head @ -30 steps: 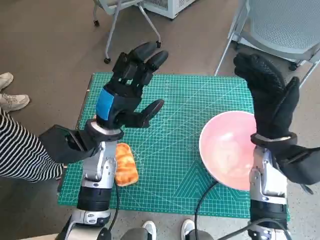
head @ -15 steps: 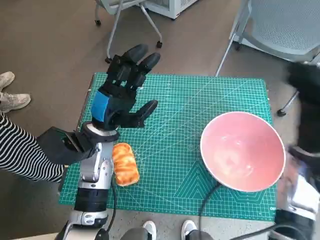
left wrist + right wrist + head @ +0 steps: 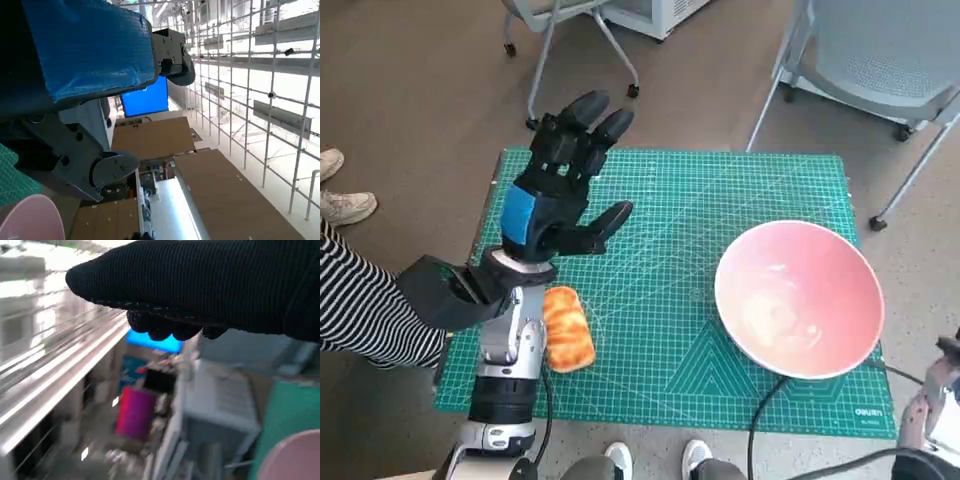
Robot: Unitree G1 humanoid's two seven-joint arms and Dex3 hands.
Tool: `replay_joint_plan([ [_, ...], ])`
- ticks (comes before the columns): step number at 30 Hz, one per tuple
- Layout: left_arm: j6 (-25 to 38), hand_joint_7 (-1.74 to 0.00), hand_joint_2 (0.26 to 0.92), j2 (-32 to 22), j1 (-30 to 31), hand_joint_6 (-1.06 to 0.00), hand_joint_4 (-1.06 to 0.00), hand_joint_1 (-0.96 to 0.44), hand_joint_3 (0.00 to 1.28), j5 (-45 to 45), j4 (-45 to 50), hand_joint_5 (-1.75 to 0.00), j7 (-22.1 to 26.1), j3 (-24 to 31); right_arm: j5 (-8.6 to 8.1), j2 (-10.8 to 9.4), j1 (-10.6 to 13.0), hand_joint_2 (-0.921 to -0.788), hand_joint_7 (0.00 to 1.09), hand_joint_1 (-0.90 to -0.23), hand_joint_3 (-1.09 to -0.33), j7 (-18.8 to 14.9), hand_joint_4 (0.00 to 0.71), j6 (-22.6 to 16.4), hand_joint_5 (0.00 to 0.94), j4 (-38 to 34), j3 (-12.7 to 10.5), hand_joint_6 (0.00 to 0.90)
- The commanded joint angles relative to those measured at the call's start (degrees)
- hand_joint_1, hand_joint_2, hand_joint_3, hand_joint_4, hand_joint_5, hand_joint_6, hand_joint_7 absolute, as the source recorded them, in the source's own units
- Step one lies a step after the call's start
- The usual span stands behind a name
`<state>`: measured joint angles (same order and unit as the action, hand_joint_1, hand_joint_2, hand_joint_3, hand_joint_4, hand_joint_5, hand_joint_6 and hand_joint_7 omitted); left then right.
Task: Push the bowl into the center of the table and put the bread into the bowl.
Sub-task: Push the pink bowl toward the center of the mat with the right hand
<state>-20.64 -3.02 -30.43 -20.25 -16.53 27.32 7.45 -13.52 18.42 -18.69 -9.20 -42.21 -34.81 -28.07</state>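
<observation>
We judged the bowl (image 3: 800, 298) stiff and slick, best pushed at its rim, the bread (image 3: 569, 328) soft; left robot hand (image 3: 563, 190) hung spread and empty, right robot hand's (image 3: 210, 287) fingers unreadable.

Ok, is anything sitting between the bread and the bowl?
No. In the head view, only bare green mat lies between the bread and the pink bowl.

Even, soft indoor light fills the head view; the green mat (image 3: 720, 260) and the bowl (image 3: 798, 298) are sharp, with only faint shadows under them, and the chair legs at the upper edge bow slightly (wide-angle lens). The left wrist view is glaringly bright at its right side. The right wrist view is heavily motion-blurred, its upper left washed out.
</observation>
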Motion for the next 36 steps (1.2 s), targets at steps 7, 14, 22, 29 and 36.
replay_joint_plan([
  [7, -0.7, -0.62, 0.733, -0.1, -0.5, 0.00, -0.07, -0.10, 0.57, 0.4, -0.5, -0.37, -0.1, -0.2, -2.59, -0.2, -1.0, -0.921, 0.48, -0.616, -0.790, -0.6, 0.173, -3.1, 0.001, -14.3, -1.2, 0.037],
  [14, -0.2, -0.62, 0.735, -0.3, -0.2, 0.00, -0.07, -0.10, 0.57, -0.2, -0.1, -0.36, 0.5, -0.1, -3.31, -3.7, -2.6, -0.921, 0.44, -0.594, -0.800, -1.5, 0.170, -2.3, 0.000, -21.6, 0.1, 0.059],
  [22, 0.3, -0.62, 0.736, -0.9, 0.1, 0.00, -0.07, -0.10, 0.57, -0.9, 0.2, -0.36, 1.3, 0.1, -4.27, -6.4, -5.4, -0.921, 0.39, -0.578, -0.821, -5.5, 0.163, -1.2, 0.001, -27.6, 1.4, 0.087],
  [29, 0.7, -0.62, 0.734, -1.4, 0.8, 0.00, -0.07, -0.10, 0.56, -1.1, 0.9, -0.36, 1.6, 0.3, -5.85, -8.6, -8.2, -0.921, 0.39, -0.598, -0.819, -8.3, 0.168, 0.4, 0.003, -29.4, 1.7, 0.108],
  [36, 1.2, -0.63, 0.734, -2.2, 1.7, 0.00, -0.08, -0.11, 0.55, -1.1, 2.4, -0.35, 1.4, 0.5, -5.97, -11.0, -10.9, -0.921, 0.38, -0.596, -0.813, -9.2, 0.170, 1.9, 0.003, -29.7, 2.4, 0.122],
])
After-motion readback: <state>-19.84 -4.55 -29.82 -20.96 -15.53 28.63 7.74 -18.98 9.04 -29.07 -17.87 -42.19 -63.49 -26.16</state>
